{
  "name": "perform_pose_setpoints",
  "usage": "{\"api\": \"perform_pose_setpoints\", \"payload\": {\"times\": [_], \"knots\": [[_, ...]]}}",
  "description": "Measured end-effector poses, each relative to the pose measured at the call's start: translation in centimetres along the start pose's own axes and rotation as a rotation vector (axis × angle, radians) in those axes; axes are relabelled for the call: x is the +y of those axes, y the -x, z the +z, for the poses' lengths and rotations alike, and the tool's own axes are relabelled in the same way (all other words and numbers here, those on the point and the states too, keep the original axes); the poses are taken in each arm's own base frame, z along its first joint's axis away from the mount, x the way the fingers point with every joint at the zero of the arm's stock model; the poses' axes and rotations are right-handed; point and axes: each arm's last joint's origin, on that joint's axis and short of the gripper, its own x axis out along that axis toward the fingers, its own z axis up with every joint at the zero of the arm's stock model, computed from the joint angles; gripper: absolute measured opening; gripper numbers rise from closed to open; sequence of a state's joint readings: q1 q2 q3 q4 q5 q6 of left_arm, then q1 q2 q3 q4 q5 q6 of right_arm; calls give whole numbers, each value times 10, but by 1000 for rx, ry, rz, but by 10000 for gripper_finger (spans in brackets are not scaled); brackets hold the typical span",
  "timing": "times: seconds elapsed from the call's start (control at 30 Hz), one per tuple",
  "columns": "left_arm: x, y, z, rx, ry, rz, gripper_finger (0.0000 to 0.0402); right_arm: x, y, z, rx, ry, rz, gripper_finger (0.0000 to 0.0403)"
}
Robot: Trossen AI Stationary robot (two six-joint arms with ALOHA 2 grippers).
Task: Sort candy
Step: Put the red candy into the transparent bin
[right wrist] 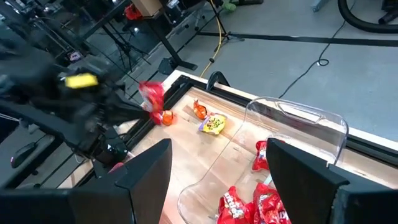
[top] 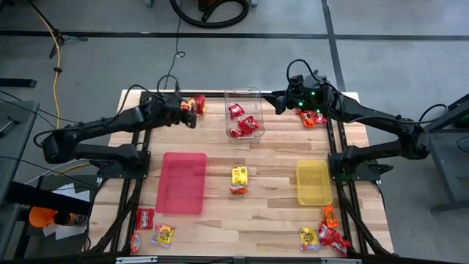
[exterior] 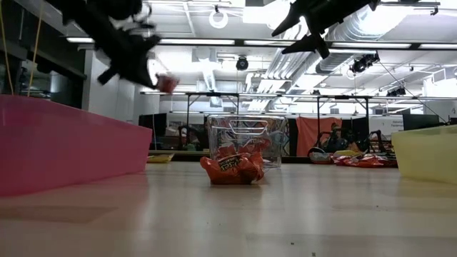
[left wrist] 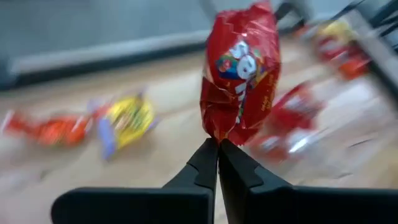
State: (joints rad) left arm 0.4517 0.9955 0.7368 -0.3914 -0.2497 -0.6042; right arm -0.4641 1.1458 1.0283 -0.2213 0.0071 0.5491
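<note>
My left gripper hangs over the table's far left part, shut on a red candy packet, which also shows in the low view. Below it, orange and yellow packets lie on the wood. My right gripper is open in the air just right of the clear tub, which holds several red packets. The tub stands between the fingers in the right wrist view. A yellow packet and an orange one lie between the pink tray and the yellow tray. My left gripper pinches the red packet by its crimped end between the two fingertips. The packet stands out beyond the fingers, lifted clear of the table.
More packets lie at the near left corner, the near right corner and under the right arm at the far right. Bare wood shows between the trays and along the near edge. The arms' black frames run down both table sides.
</note>
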Motion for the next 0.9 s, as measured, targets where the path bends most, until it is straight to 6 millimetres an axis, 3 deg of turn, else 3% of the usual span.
{"api": "perform_pose_setpoints", "payload": {"times": [0.13, 0.3, 0.63, 0.9], "knots": [[-28, 12, 19, -125, -38, -91, 0, 2, 0, 2, -25, 0, 16, 256], [-60, 0, 27, -177, -85, -171, 0, 7, 2, 9, -74, 18, 100, 256], [-115, -70, 32, -69, -260, -183, 0, 19, 27, 23, -175, 36, 265, 256], [-131, -121, 19, 49, -318, -110, 14, 22, 51, 29, -233, 53, 296, 256]]}}
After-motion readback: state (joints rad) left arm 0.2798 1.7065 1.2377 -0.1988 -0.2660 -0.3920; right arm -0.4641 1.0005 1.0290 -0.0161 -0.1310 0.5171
